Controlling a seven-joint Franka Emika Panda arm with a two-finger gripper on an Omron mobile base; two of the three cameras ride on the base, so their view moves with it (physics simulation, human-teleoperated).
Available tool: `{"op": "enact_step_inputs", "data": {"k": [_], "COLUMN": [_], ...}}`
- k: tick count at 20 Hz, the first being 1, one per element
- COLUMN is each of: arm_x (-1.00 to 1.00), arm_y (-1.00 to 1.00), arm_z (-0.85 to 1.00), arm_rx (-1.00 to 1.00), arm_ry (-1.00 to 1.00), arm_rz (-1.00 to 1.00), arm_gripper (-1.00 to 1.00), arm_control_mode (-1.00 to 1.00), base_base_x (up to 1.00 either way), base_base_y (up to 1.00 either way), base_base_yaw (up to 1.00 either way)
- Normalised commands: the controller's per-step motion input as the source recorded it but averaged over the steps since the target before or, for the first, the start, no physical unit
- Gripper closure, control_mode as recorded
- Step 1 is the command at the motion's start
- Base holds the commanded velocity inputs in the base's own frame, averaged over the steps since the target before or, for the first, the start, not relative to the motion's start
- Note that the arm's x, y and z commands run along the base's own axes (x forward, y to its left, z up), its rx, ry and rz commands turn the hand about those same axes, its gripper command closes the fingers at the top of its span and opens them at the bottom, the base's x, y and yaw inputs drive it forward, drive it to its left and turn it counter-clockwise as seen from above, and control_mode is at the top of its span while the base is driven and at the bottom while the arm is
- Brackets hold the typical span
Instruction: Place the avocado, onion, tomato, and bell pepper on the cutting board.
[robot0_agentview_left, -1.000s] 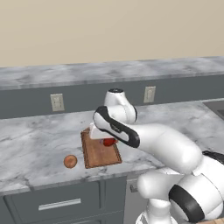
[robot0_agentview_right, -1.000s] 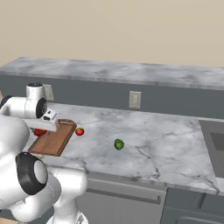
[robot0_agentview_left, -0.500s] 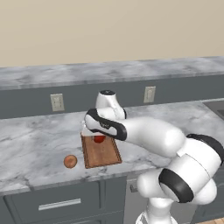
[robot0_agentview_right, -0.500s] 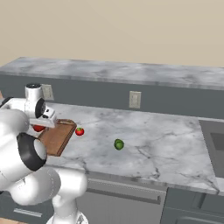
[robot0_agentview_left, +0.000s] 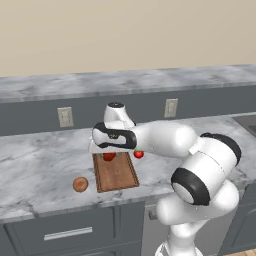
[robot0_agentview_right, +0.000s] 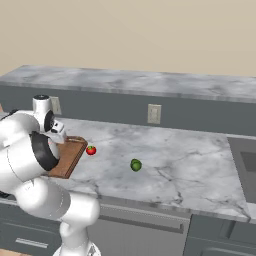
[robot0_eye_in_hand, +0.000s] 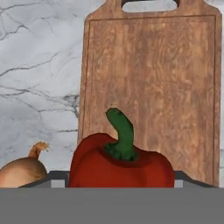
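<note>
**benchtop_bob:** So where was the bell pepper (robot0_eye_in_hand: 120, 164) at that point? And was it actually being held?

**gripfan22:** It was pinched in the tool (robot0_agentview_left: 107, 152), by the look of it. In the hand view the pepper was seen sitting right at the fingertips, stem up, with the cutting board (robot0_eye_in_hand: 151, 87) spread out beyond it. From the left base view the pepper (robot0_agentview_left: 109, 156) was seen hanging over the far end of the board (robot0_agentview_left: 116, 172). Whether it was touching the wood couldn't be told.

**benchtop_bob:** So which way did the board run from the tool?

**gripfan22:** Its long axis was lined up with the look of the hand camera, looped handle at the far end of that view. So the pepper was already over the board, and probably only a lowering and a release were needed.

**benchtop_bob:** And the rest?

**gripfan22:** The onion (robot0_agentview_left: 80, 184) was left on the desk (robot0_agentview_left: 40, 165) just beside the board's long edge. The tomato (robot0_agentview_right: 90, 150) was near the other long edge, and the avocado (robot0_agentview_right: 135, 165) was well apart, further along the desk. None were on the board yet.
</note>
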Motion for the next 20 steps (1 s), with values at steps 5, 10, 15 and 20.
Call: {"op": "enact_step_inputs", "data": {"k": [5, 10, 15, 20], "arm_x": [0.26, 0.28, 0.24, 0.18], "arm_y": [0.0, 0.0, 0.02, 0.04], "arm_z": [-0.39, -0.37, -0.35, -0.38], "arm_rx": [0.0, 0.0, 0.0, 0.0], "arm_ry": [0.0, 0.0, 0.0, 0.0], "arm_rz": [0.0, 0.0, 0.0, 0.0], "arm_gripper": [1.0, 1.0, 1.0, 1.0], "arm_control_mode": [-1.0, -1.0, -1.0, -1.0], "base_base_x": [0.0, 0.0, 0.0, 0.0], "base_base_y": [0.0, 0.0, 0.0, 0.0], "base_base_yaw": [0.0, 0.0, 0.0, 0.0]}}
